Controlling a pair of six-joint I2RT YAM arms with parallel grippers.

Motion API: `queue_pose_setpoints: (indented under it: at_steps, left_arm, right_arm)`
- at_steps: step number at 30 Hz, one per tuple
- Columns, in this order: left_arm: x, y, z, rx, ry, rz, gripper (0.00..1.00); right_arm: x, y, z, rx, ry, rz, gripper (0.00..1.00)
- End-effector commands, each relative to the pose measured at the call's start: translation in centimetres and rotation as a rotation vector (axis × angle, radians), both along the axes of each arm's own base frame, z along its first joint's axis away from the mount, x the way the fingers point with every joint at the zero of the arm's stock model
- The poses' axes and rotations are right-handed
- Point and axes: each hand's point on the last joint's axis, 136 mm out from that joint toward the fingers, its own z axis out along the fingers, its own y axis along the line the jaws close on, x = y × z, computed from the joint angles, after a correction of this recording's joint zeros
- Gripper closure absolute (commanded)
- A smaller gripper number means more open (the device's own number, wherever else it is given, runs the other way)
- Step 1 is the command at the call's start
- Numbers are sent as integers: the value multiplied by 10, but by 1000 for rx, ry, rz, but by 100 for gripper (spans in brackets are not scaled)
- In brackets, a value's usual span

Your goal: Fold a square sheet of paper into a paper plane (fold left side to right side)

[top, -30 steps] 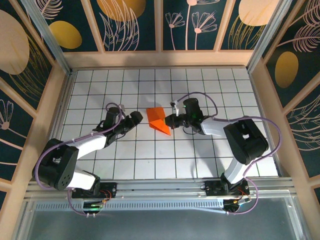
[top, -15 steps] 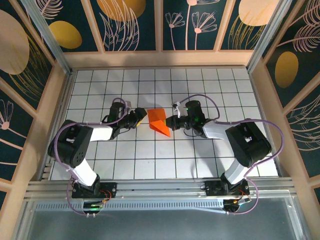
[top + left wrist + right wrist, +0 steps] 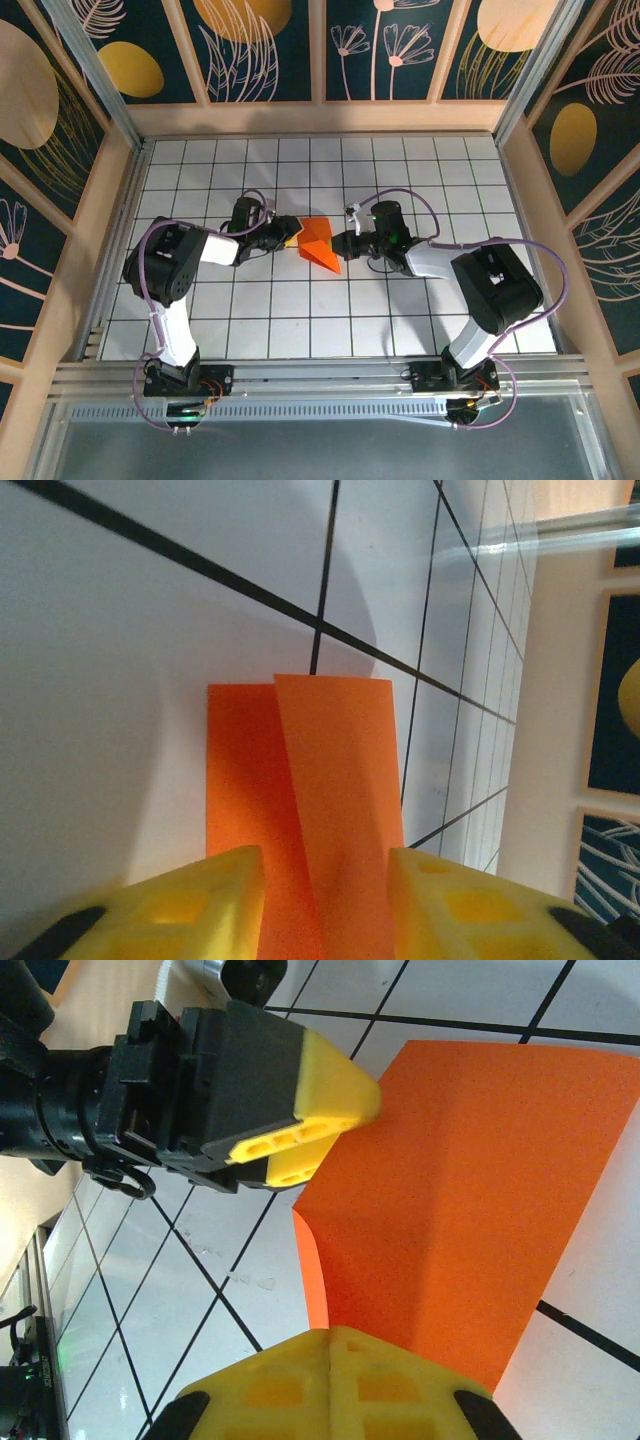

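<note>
The square sheet of paper (image 3: 316, 240) is a creased bright orange wedge lying mid-table, its point toward the near right. In the left wrist view the paper (image 3: 320, 780) shows a folded flap over a darker layer. My left gripper (image 3: 290, 236) has reached the paper's left edge. Its yellow jaws (image 3: 325, 895) stand apart with the flap running between them. From the right wrist view, the left gripper (image 3: 318, 1125) meets the paper (image 3: 470, 1180) partway along its edge. My right gripper (image 3: 342, 243) is shut, its joined tips (image 3: 330, 1345) resting on the paper's right end.
The white gridded table (image 3: 300, 320) is boxed in by wooden walls (image 3: 320, 118) at the back and both sides. A metal rail (image 3: 320, 372) with the arm bases runs along the near edge. Purple cables loop over both arms.
My left gripper has slid right, from a grid square away up to the paper's left edge, and its jaws have narrowed. The right gripper and the paper have stayed put.
</note>
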Motion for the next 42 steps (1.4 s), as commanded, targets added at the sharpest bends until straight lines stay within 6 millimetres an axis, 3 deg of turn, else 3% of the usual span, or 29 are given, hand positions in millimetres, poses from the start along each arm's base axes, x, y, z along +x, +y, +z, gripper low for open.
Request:
queue_pose_setpoints:
  at_steps: [1,5,9,15,19,27,31,35,42]
  left_arm:
    - [7,-4,5,-13,-30,-25,73]
    - [7,-4,5,-5,-36,-24,89]
    - [6,0,2,15,-28,-14,100]
    - [6,0,6,1,-28,1,100]
    - [4,-1,12,-9,-33,10,100]
    - [-2,0,16,5,-29,38,100]
    - [-3,0,22,4,-38,50,100]
    - [-5,1,30,10,-53,56,100]
    - [-9,1,35,-1,-50,71,100]
  right_arm:
    - [-1,0,5,12,-19,-2,100]
    - [1,-3,2,-9,-17,-15,100]
    - [8,-15,1,-69,-36,-66,87]
    - [19,-40,5,-208,-85,-140,63]
    - [23,-56,15,-281,-125,-195,51]
    - [10,-80,44,-302,-173,-280,33]
    - [-2,-79,53,-289,-194,-286,31]
    - [-21,-63,46,-377,-232,-257,31]
    - [-36,-34,37,-491,-316,-183,33]
